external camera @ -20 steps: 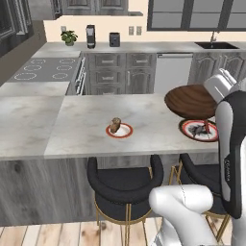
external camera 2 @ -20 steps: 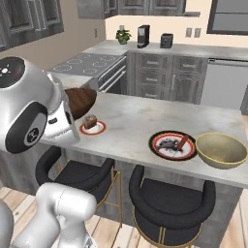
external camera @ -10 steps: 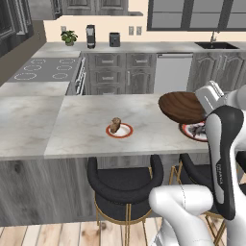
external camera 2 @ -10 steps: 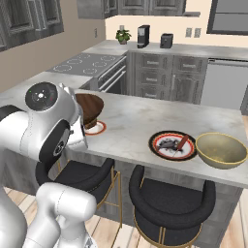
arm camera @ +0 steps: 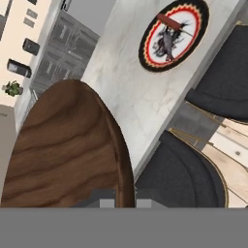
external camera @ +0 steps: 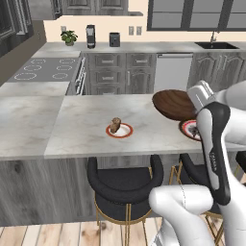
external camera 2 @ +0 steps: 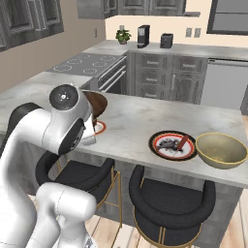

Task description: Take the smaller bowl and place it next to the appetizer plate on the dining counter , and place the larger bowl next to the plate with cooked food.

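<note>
Brown bowl [external camera: 174,103] is up in the air over the counter [external camera: 86,127], pinched at its rim by the gripper [arm camera: 121,201]. Two plates down there: appetizer plate [external camera: 119,130], cooked-food plate [external camera 2: 172,145]. One tan bowl [external camera 2: 221,149] just beside the latter. Two stools [external camera 2: 170,206].

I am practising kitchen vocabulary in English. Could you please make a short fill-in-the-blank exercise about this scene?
1. The gripper holds the dark brown ___ bowl.
2. The tan bowl rests beside the plate with the ___ centre.
3. The small white plate has a ___ rim.
4. The stools have ___ cushions.

Missing words: wooden; dark; red; black
</note>
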